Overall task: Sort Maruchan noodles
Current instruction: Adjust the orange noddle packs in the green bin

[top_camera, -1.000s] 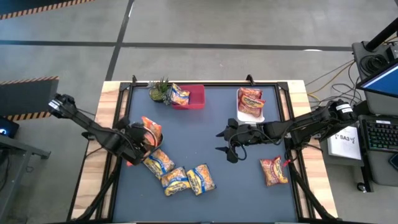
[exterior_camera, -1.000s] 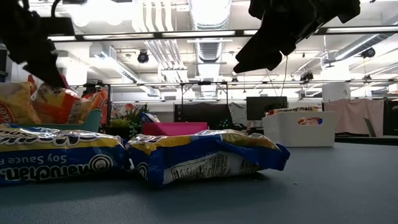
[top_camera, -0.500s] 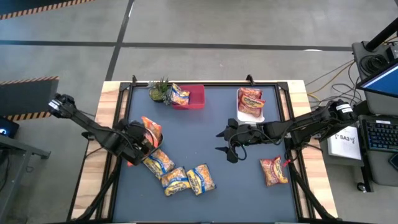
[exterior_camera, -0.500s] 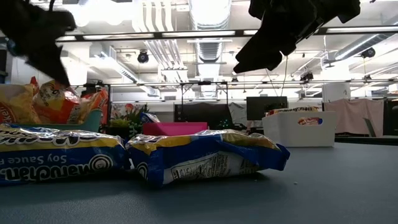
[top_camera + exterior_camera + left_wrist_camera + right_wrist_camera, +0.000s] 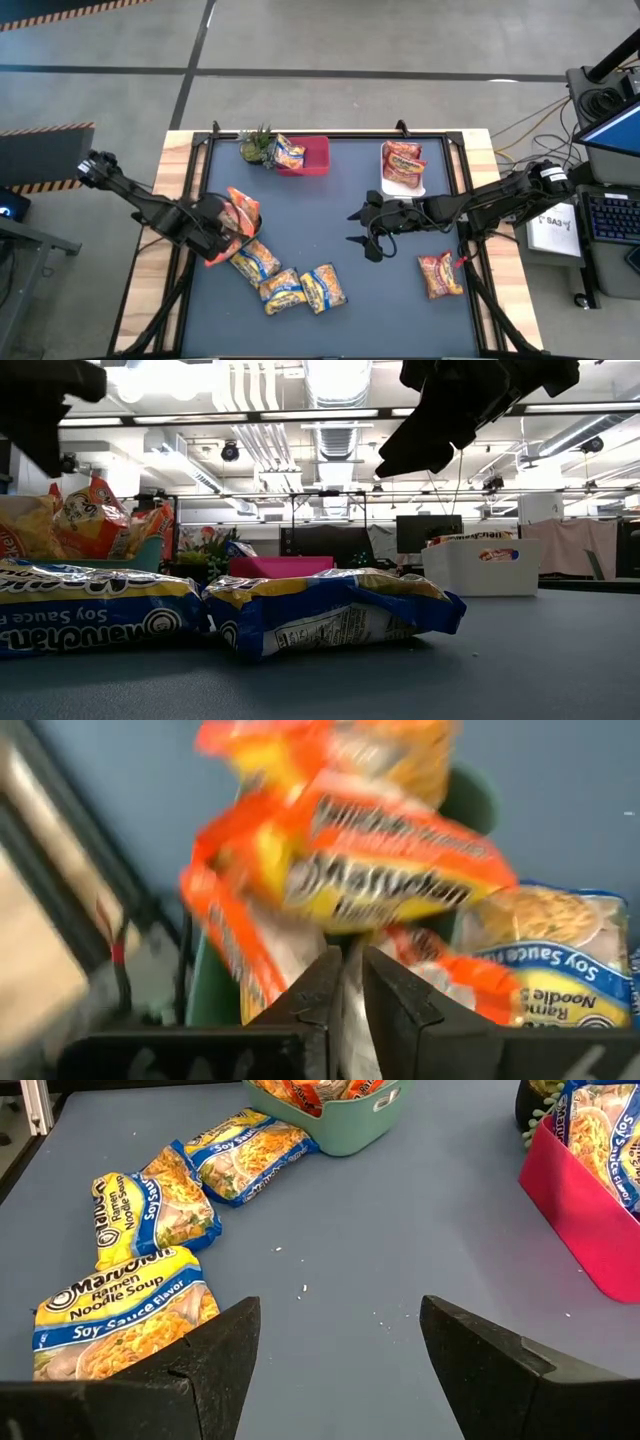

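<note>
Several orange Maruchan packets (image 5: 380,870) stand on edge in a round green bin (image 5: 247,208) at the table's left. My left gripper (image 5: 347,965) is nearly shut among them (image 5: 45,430), with the edge of one between its fingers. Three yellow-and-blue packets (image 5: 258,262) (image 5: 282,290) (image 5: 323,287) lie flat on the table beside the bin. A red packet (image 5: 440,274) lies flat at the near right. My right gripper (image 5: 340,1350) hovers open over the table's middle (image 5: 362,228), holding nothing.
A pink bin (image 5: 310,156) at the far edge holds a yellow-and-blue packet (image 5: 288,152), next to a small green plant (image 5: 257,145). A white tray (image 5: 417,186) at the far right holds red packets (image 5: 403,163). Bare mat lies between the two arms.
My left gripper has risen with one of the orange packets in the green bin and rolled about its own axis, staying shut. The tops of the orange packets now stand a little higher in the bin.
</note>
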You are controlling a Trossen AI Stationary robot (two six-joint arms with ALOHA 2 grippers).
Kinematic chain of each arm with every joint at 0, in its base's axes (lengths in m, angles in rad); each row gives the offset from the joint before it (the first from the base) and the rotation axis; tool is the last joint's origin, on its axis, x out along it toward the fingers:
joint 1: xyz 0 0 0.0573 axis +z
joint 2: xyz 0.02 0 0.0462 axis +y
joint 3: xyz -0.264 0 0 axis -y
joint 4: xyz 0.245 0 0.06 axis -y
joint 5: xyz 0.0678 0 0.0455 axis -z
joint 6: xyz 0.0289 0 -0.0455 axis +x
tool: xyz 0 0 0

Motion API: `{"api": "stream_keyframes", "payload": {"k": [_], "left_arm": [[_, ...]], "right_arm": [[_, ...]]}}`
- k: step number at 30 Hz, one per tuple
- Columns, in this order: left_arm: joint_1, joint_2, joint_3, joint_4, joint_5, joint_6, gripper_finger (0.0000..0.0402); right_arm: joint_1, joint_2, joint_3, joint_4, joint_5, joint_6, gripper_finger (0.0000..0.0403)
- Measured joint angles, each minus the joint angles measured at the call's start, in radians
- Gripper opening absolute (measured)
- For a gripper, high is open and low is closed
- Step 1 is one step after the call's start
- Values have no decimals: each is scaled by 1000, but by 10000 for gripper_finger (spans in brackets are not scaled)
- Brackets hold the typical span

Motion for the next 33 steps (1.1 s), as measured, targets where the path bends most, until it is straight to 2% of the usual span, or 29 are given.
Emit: {"api": "stream_keyframes", "payload": {"k": [3, 11, 18, 26, 33], "left_arm": [[-2, 0, -10, -8, 45, -84, 47], [4, 9, -96, -67, 38, -248, 111], [4, 9, -181, -13, 38, -273, 123], [3, 10, -204, 36, 35, -273, 106], [3, 38, -210, 67, 34, -260, 27]], "right_arm": [[0, 0, 0, 0, 0, 0, 265], [0, 0, 0, 0, 0, 0, 265], [0, 0, 0, 0, 0, 1, 265], [0, 0, 0, 0, 0, 3, 265], [0, 0, 0, 0, 0, 2, 265]]}}
